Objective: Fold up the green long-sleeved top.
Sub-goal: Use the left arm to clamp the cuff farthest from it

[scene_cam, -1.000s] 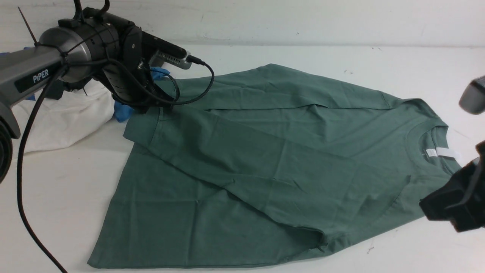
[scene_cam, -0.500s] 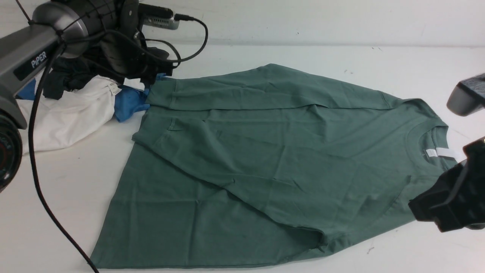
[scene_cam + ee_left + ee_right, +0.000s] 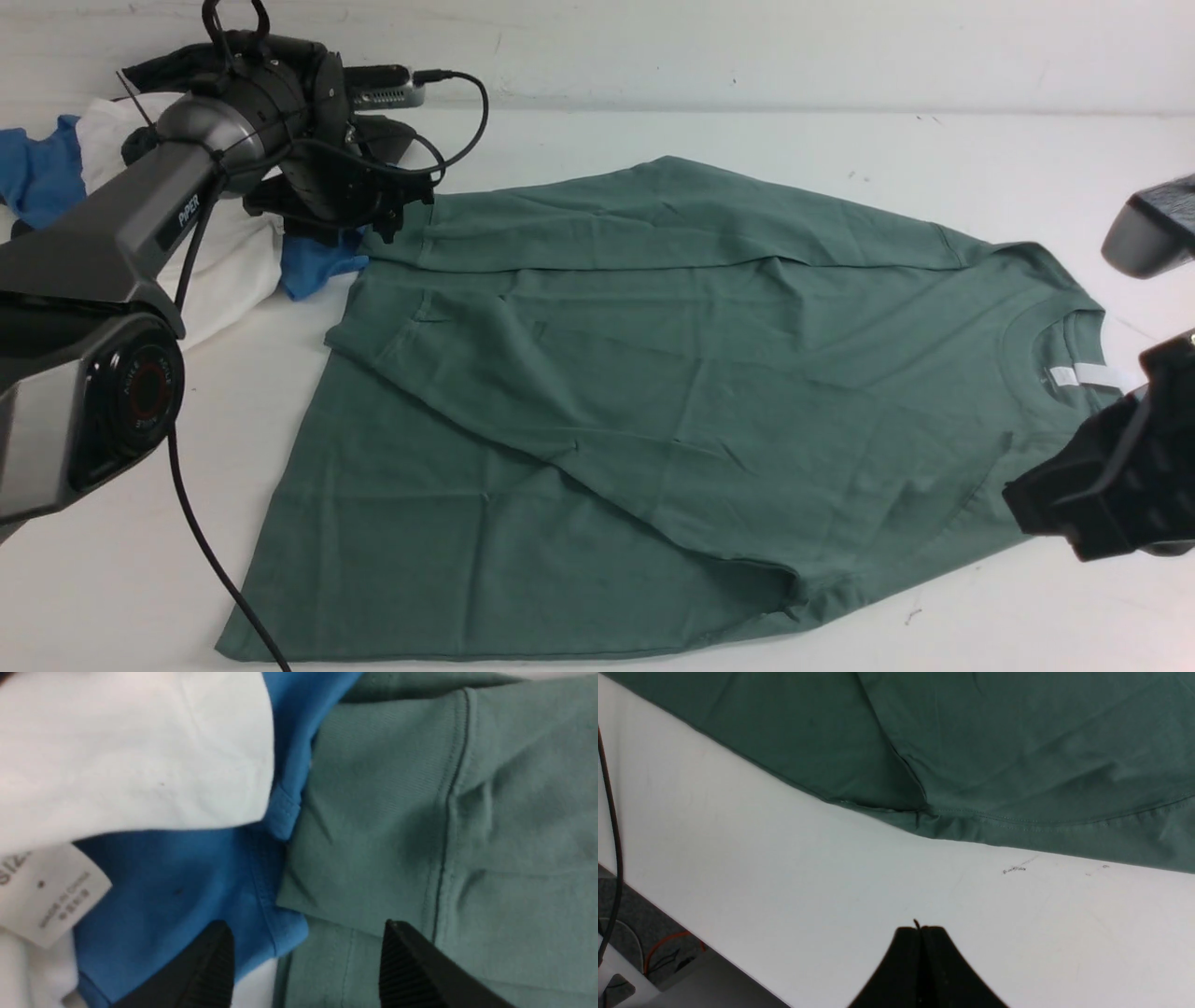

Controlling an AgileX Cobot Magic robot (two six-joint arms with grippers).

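Note:
The green long-sleeved top (image 3: 653,392) lies spread on the white table (image 3: 140,448), neck and white tag (image 3: 1088,375) at the right. Both sleeves are folded across the body and no chest logo shows. My left gripper (image 3: 378,224) is open and empty just above the far sleeve's cuff (image 3: 373,812). Its jaws (image 3: 306,952) straddle the edge where the cuff meets a blue garment (image 3: 187,896). My right gripper (image 3: 1092,504) is shut and empty over bare table (image 3: 920,929), beside the near edge of the top (image 3: 1017,742), near the shoulder.
A pile of other clothes lies at the far left: a white garment (image 3: 224,261) with a paper tag (image 3: 46,891), the blue one (image 3: 322,261) and a dark one under the left arm. A black cable (image 3: 215,560) hangs across the table's left. The table's near edge (image 3: 682,914) is close to the right gripper.
My left gripper has let go of the near sleeve's cuff, come down and moved back, and now sits low at the far sleeve's cuff. My right gripper has edged slightly left.

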